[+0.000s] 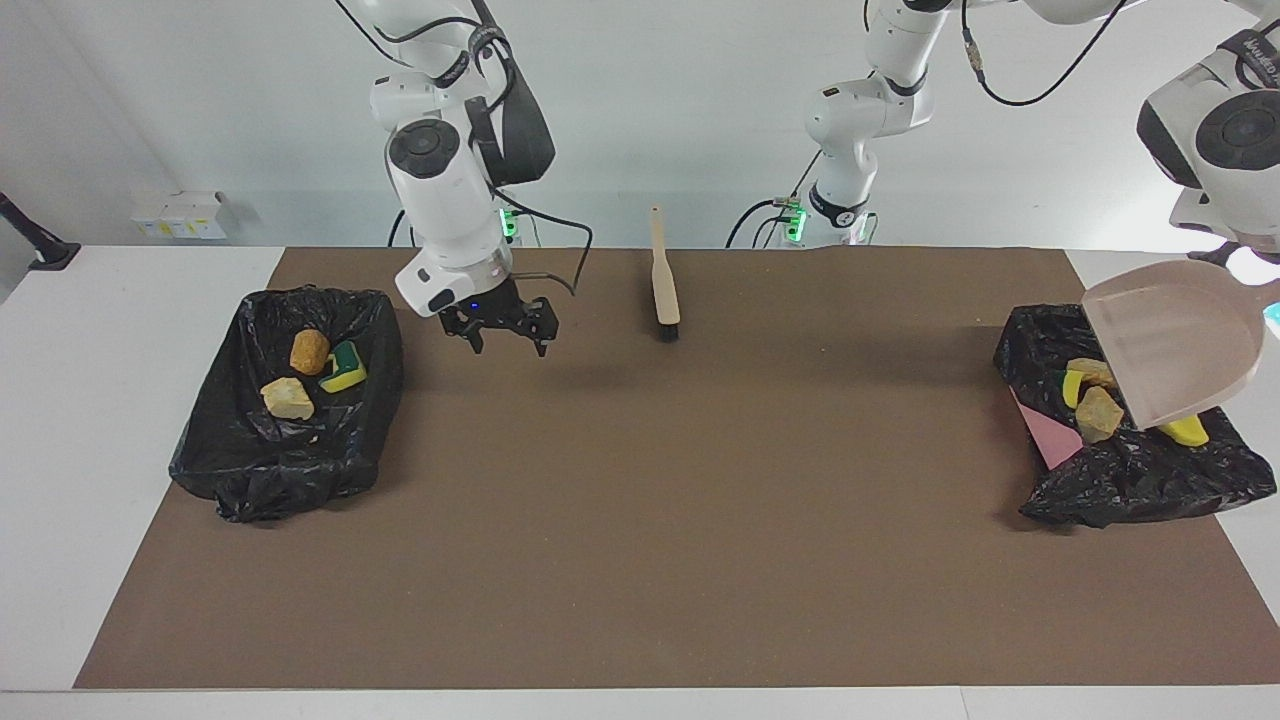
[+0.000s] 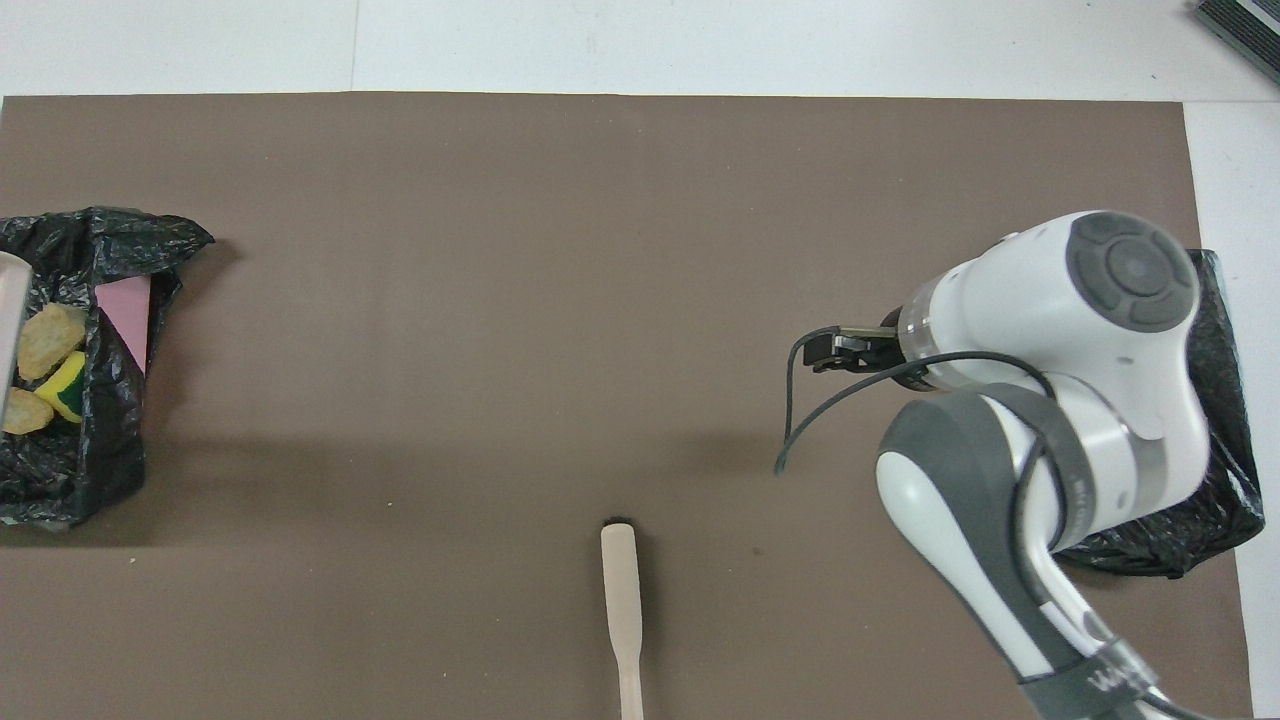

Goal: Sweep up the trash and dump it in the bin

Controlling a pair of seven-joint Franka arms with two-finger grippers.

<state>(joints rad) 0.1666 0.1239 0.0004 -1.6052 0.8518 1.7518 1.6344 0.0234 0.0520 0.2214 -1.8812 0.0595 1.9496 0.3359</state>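
Note:
The trash lies in two black-bagged bins. The bin [image 1: 285,470] at the right arm's end holds an orange-brown lump [image 1: 309,351], a yellow-green sponge [image 1: 346,367] and a beige chunk [image 1: 287,398]. The bin [image 1: 1130,480] at the left arm's end holds beige chunks [image 1: 1098,413] and a yellow sponge [image 1: 1187,431]. My left gripper [image 1: 1238,262] is shut on the beige dustpan [image 1: 1170,345], tilted mouth-down over that bin. My right gripper [image 1: 500,335] hangs open and empty over the mat beside the first bin. In the overhead view its hand covers that bin.
A wooden brush [image 1: 663,290] lies free on the brown mat [image 1: 640,520], bristles away from the robots, handle [image 2: 622,600] toward them. A pink wall [image 1: 1050,440] of the bin at the left arm's end shows through the bag.

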